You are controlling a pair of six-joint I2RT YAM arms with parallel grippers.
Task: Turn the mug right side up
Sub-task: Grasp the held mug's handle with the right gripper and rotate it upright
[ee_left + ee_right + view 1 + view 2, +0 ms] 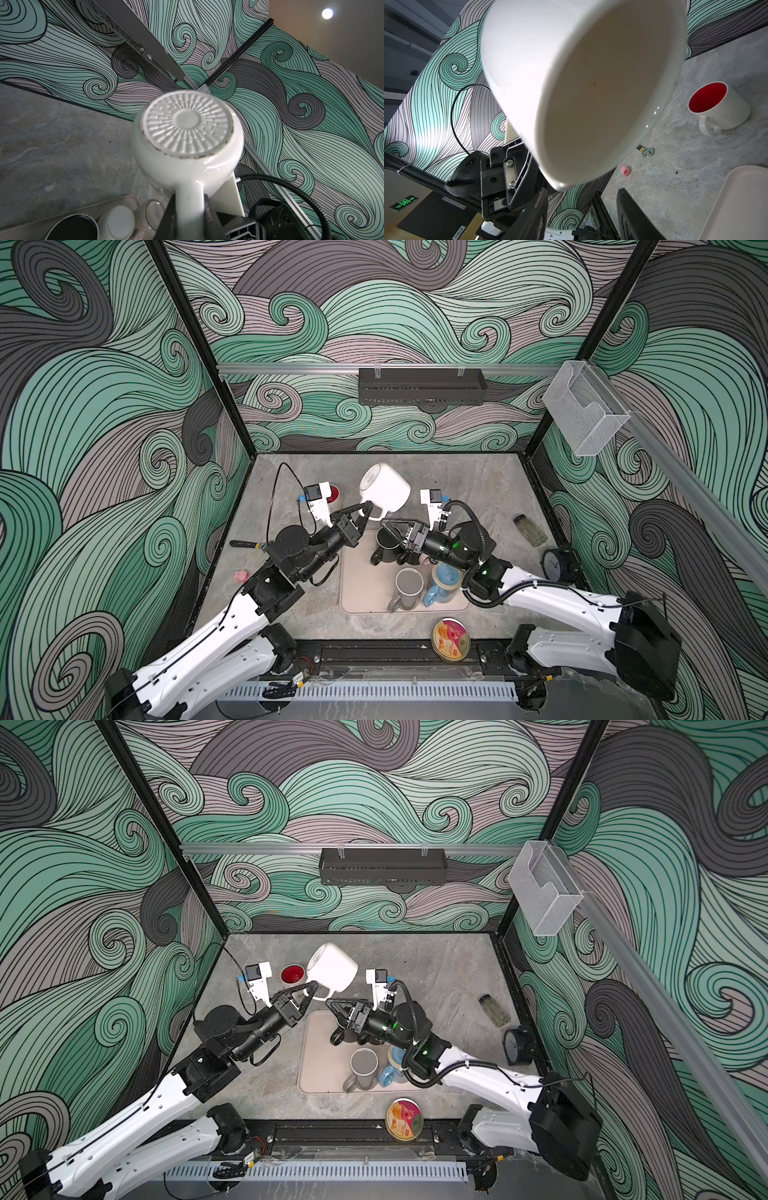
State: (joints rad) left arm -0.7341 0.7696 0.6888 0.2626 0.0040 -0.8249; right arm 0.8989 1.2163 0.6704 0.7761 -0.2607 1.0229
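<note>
The left pincer (pixel 362 512) is clamped on the handle (pixel 189 199) of the white mug (pixel 386 489). The mug hangs tilted above the counter (pixel 478 489), its ribbed base facing up and left. Just beside it, the right pincer (pixel 385 526) stands apart and empty by the tray's (pixel 357 597) back edge.

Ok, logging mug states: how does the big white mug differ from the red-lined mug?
The big white mug hangs in the air, tipped with its base showing from above, handle pinched by the left gripper; the red-lined mug stands upright on the table. The big white mug is pale inside, the red-lined mug red. Both are white outside, with handles.
</note>
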